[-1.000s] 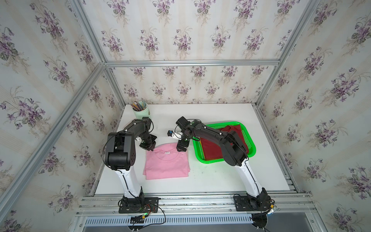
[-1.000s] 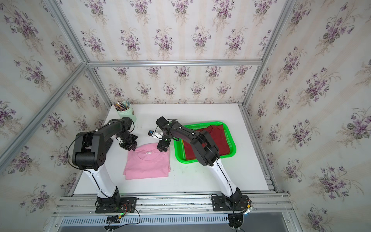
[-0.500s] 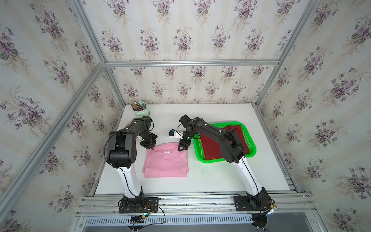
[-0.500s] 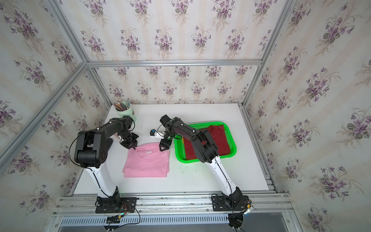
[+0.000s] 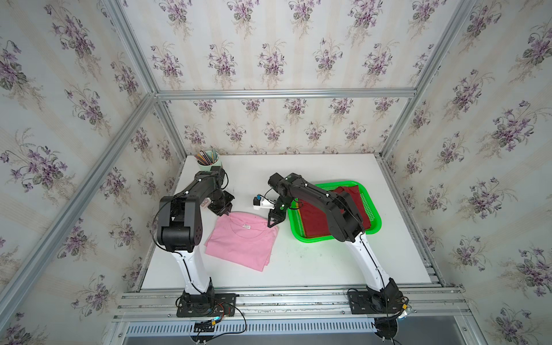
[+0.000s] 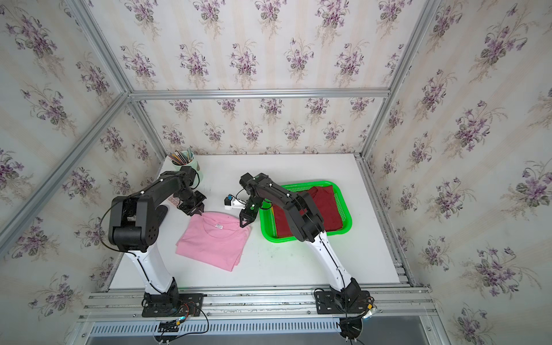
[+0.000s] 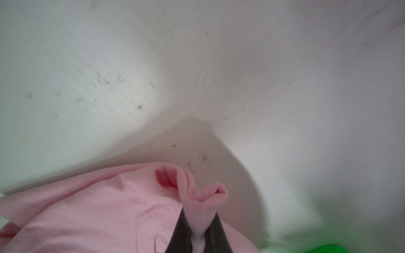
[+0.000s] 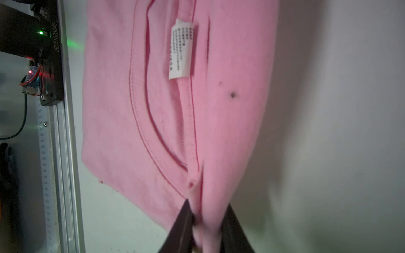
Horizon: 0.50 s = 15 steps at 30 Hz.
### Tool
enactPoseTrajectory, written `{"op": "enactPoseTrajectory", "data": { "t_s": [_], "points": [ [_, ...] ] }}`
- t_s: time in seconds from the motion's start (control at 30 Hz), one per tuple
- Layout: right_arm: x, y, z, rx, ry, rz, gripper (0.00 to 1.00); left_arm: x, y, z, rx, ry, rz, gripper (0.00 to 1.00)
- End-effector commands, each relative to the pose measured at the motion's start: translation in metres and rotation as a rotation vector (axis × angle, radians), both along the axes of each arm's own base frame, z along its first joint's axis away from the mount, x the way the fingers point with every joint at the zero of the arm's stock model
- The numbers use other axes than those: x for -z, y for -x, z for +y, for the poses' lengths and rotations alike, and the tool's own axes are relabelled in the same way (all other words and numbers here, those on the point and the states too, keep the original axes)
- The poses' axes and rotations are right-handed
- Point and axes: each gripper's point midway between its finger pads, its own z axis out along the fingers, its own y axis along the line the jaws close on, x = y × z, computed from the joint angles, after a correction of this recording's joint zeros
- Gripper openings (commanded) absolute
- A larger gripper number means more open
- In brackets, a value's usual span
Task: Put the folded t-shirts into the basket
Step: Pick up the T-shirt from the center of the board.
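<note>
A light pink folded t-shirt (image 5: 242,242) (image 6: 215,242) lies flat on the white table, left of the green basket (image 5: 313,239) (image 6: 286,239). A dark red t-shirt (image 5: 310,221) (image 6: 331,206) lies inside the basket. My left gripper (image 5: 227,211) (image 6: 199,212) is shut on the pink shirt's far left corner; in the left wrist view a pinched fold of pink cloth (image 7: 87,208) sticks out between the gripper's (image 7: 199,219) fingers. My right gripper (image 5: 272,222) (image 6: 245,222) is shut on the far right corner, with pink cloth (image 8: 164,109) bunched between its (image 8: 208,210) jaws.
A pale green cup of pencils (image 5: 207,159) (image 6: 183,159) stands at the far left corner. A small white device with a blue top (image 5: 261,203) (image 6: 233,202) is mounted on my right gripper. Aluminium rails edge the table, and papered walls enclose it.
My right gripper has gone from open to shut, pinching the pink shirt's far right corner. The left gripper has kept its hold on the other corner.
</note>
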Motion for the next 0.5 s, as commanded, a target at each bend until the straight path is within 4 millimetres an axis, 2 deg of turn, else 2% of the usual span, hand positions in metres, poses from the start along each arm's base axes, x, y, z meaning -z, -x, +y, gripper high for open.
{"op": "enactPoseTrajectory", "data": {
  "t_s": [0.0,0.07,0.27,0.37,0.47],
  "points": [
    [-0.014,0.007,-0.001,0.018,-0.024,0.047,0.04,-0.006,-0.003,0.004,0.027,-0.017,-0.033,0.0],
    [-0.02,0.01,0.002,0.032,-0.048,0.06,0.0,-0.008,-0.002,0.003,0.023,-0.01,-0.042,0.0],
    [-0.046,0.012,0.008,0.081,-0.102,0.008,0.0,-0.019,0.004,-0.007,0.002,0.049,-0.064,0.0],
    [-0.07,0.01,0.006,0.129,-0.128,-0.046,0.0,-0.034,0.008,-0.017,-0.018,0.11,-0.1,0.0],
    [-0.102,0.014,0.006,0.16,-0.186,-0.079,0.0,-0.056,0.015,-0.026,-0.038,0.171,-0.148,0.0]
  ]
}}
